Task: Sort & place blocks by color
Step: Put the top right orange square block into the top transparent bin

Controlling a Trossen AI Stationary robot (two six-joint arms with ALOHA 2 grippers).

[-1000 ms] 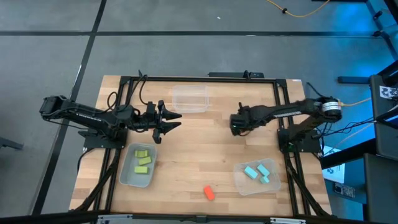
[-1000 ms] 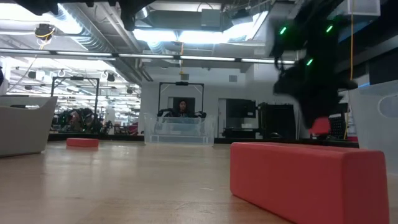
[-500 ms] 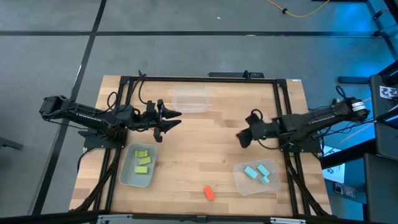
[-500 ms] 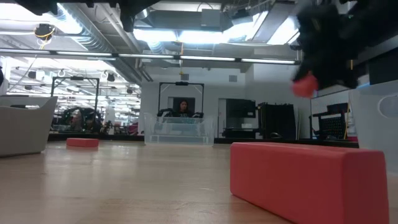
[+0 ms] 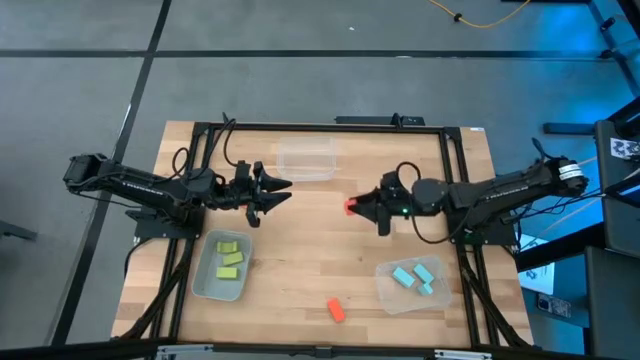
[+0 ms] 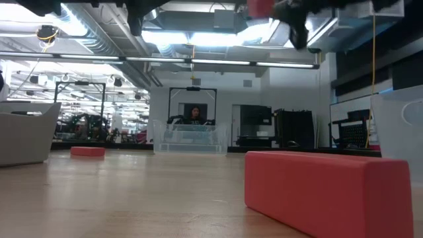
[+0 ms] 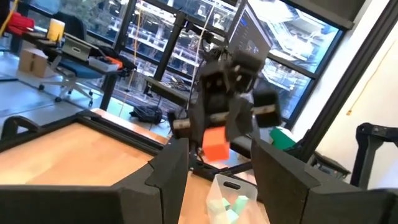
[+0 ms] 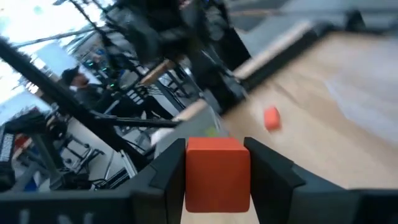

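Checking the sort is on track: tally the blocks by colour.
Orange-red blocks: 3, one in the right gripper, one loose farther back
Yellow-green blocks: 3
Light blue blocks: 3
Total: 9

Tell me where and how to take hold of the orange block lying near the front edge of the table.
The orange block lies flat and slightly slanted on bare wood between the two front bins. Judging by that, come straight down from above and pinch it across its short width, on the two long sides. Nothing crowds it, and the left hand is free.
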